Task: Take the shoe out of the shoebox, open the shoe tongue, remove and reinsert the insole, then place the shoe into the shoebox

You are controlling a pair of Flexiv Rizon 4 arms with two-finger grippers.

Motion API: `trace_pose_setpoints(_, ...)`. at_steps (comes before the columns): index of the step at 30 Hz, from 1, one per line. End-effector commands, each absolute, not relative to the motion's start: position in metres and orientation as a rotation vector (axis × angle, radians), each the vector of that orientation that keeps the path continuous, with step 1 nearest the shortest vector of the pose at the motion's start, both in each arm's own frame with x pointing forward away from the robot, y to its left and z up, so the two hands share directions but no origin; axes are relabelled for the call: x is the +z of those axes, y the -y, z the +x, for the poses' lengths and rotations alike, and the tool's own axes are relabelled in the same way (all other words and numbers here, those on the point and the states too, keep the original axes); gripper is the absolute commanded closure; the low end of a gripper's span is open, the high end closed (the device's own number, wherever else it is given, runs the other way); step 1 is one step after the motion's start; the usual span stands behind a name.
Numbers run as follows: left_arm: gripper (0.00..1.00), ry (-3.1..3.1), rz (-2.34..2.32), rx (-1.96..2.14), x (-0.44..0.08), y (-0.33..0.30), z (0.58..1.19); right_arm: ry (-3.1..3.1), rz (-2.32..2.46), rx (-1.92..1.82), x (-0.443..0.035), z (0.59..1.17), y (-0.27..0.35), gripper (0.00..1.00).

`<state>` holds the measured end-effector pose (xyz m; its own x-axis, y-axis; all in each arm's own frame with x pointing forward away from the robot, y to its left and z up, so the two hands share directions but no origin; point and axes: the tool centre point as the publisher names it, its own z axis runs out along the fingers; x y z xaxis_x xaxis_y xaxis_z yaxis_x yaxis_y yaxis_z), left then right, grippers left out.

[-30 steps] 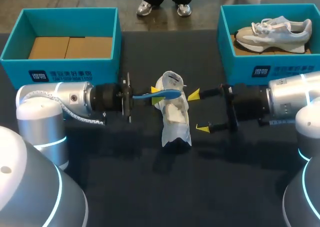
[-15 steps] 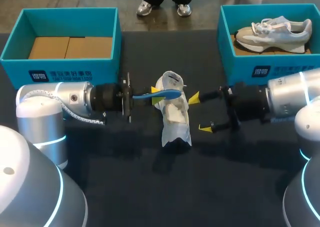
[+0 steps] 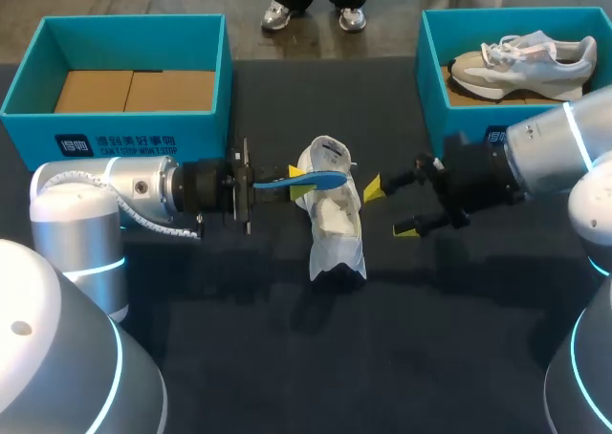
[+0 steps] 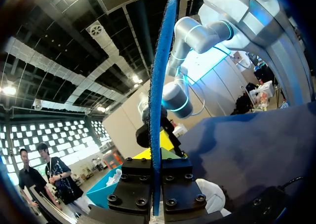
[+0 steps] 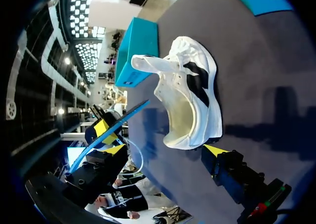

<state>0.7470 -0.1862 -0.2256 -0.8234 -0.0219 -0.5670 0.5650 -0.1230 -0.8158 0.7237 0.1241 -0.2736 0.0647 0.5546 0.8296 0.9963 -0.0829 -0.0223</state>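
Two shoes are counted: a white one [image 3: 337, 214] lying on the dark, cloth-like tabletop [image 3: 287, 358], taken here as the landmark, and a grey-and-white laced trainer [image 3: 521, 59] resting on its sole in a box. Two open teal shoeboxes with straight card walls are seen beyond the white shoe, one to its far left [image 3: 38, 133] and one to its far right [image 3: 459, 123]. The left box is lined with flat brown cardboard [image 3: 134, 90], and the trainer is held in the right one. The white shoe is made of soft, crumpled fabric with black patches. Its mouth is turned upward, so that a pale, cream-coloured inside is shown, and its tongue is pulled out at the end nearer the boxes. One insole [image 3: 320, 178] is seen, a thin, flat, bright blue strip with a rough, fibrous edge. It is gripped on both faces by the closed left pincer [image 3: 298, 182] and held out level above the white shoe, across its tongue end. The left pincer itself is placed just left of the white shoe. The right pincer [image 3: 389, 209] is held just to the right of the white shoe, its two yellow-tipped fingers spread wide with nothing between them and no contact made with the shoe. Two rounded arms with smooth silver shells and black wrist sections are brought in, one from each side of the white shoe.
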Motion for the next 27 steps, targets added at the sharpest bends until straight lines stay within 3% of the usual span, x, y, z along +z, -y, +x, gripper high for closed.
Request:
trace_pose_setpoints(1, 1.00, -1.755, 0.599, -1.999, -0.226, 0.187, 0.746, 1.565, -1.723, -0.876, -0.273, 0.724, -0.127, 0.00)
trace_pose_setpoints(10, 1.00, -1.762, 0.587, -2.005, -0.228, 0.191, 0.745, 1.743, -1.623, -1.049, -0.283, 0.722, -0.117, 0.00)
trace_pose_setpoints(27, 1.00, -1.777, 0.535, -2.020, -0.238, 0.207, 0.741, 1.914, -1.477, -1.008, -0.300, 0.715, -0.093, 0.00)
